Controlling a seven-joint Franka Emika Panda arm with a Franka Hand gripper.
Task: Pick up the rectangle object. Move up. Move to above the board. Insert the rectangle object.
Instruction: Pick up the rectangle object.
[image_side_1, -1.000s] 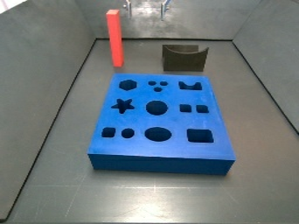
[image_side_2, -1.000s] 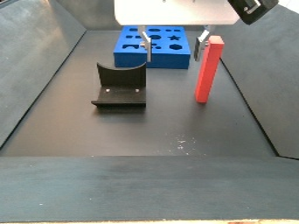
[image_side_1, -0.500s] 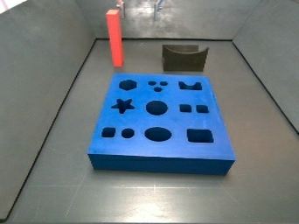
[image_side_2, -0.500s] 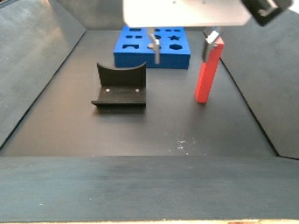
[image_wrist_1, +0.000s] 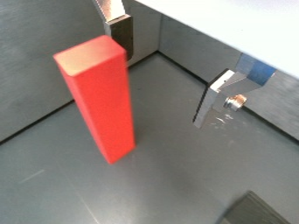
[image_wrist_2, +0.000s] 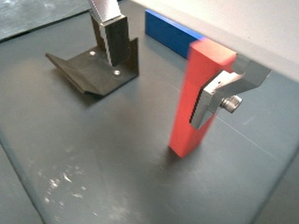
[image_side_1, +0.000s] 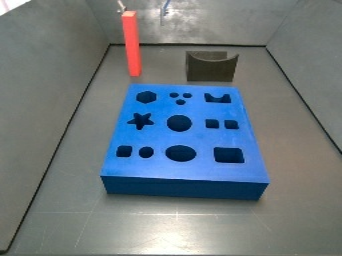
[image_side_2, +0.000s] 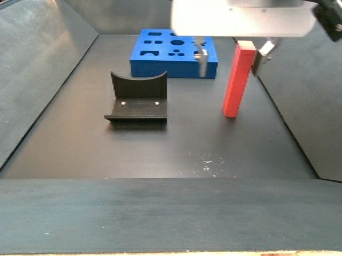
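A dark grey tabletop (image_side_1: 54, 180), faintly scuffed and glossy, is boxed in by lighter grey walls (image_side_1: 60, 35), with the pincer (image_side_2: 230, 52) hanging above its far end.

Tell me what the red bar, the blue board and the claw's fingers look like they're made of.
Rectangle object: likely plastic or painted wood, with an even matte red-orange surface and crisp edges. Board: possibly foam or plastic, uniform matte blue with cleanly cut holes. The claw stands open near the bar's top; its fingers look like bare metal, silvery and reflective, with a screw showing.
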